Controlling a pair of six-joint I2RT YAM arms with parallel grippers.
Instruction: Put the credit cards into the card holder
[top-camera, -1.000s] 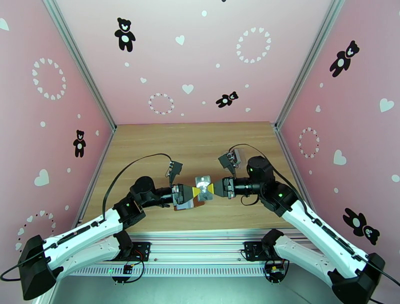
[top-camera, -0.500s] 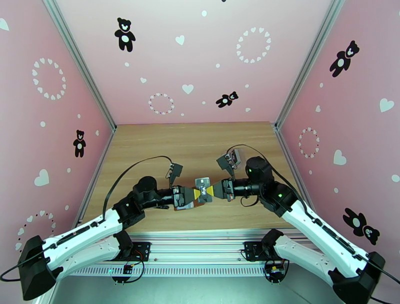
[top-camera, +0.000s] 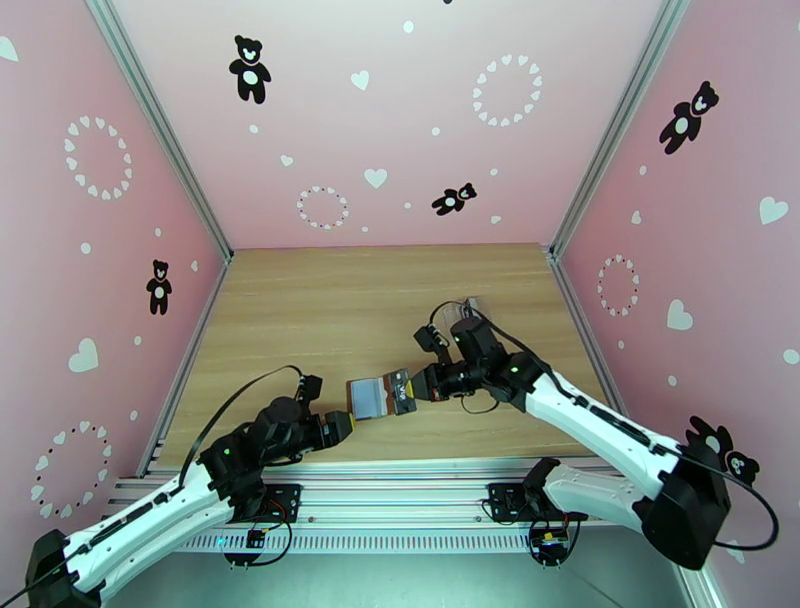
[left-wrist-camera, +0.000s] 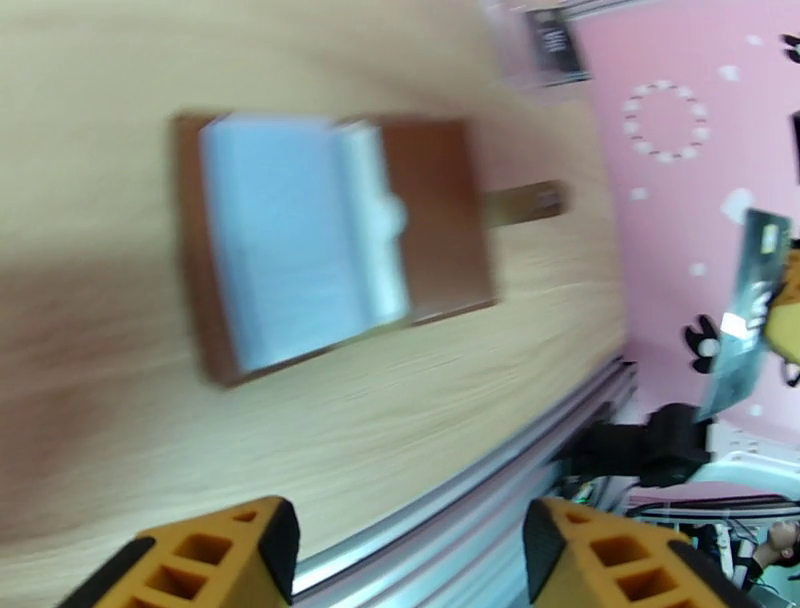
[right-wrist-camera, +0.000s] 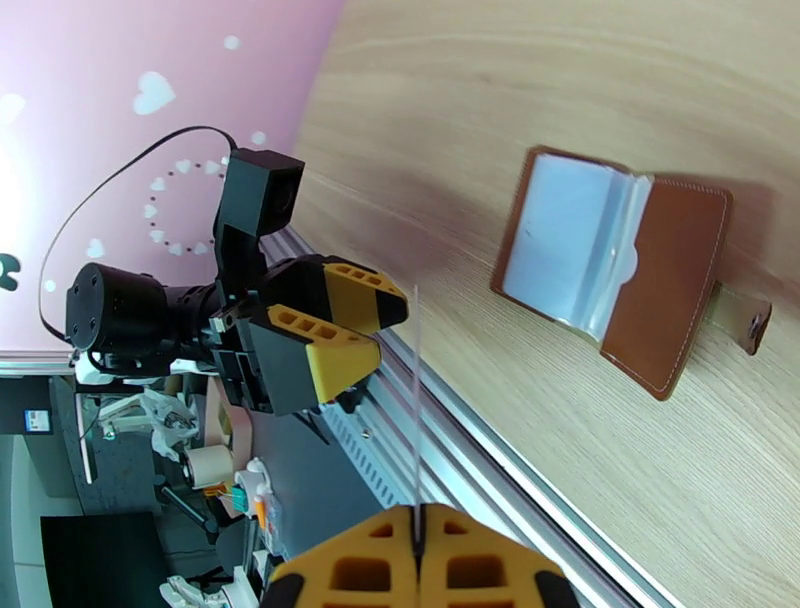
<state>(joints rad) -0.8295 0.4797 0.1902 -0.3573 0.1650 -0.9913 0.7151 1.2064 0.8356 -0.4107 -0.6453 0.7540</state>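
Pinching one of the credit cards between closed jaws, the right gripper holds it by its end so that the card projects straight out ahead of the fingertips. In that wrist view the card is edge-on, a thin pale line. In the left wrist view the same card is dark with pale markings and sits clear of the table.

The card holder lies flat on the wood, ahead of the right jaws and off to one side of the card's line. It is folded open, with its greyish see-through pockets facing up and its snap tab sticking out from the brown flap. From above, the card overlaps the tab end of the card holder, on the side nearest the right gripper.

The left gripper has its jaws spread apart with nothing between them. The card holder lies ahead of those jaws, with a strip of bare wood between. Seen from above, the left gripper sits near the holder's opposite end. Beyond the tab, far ahead of the left jaws, a blurred clear case holds something dark.
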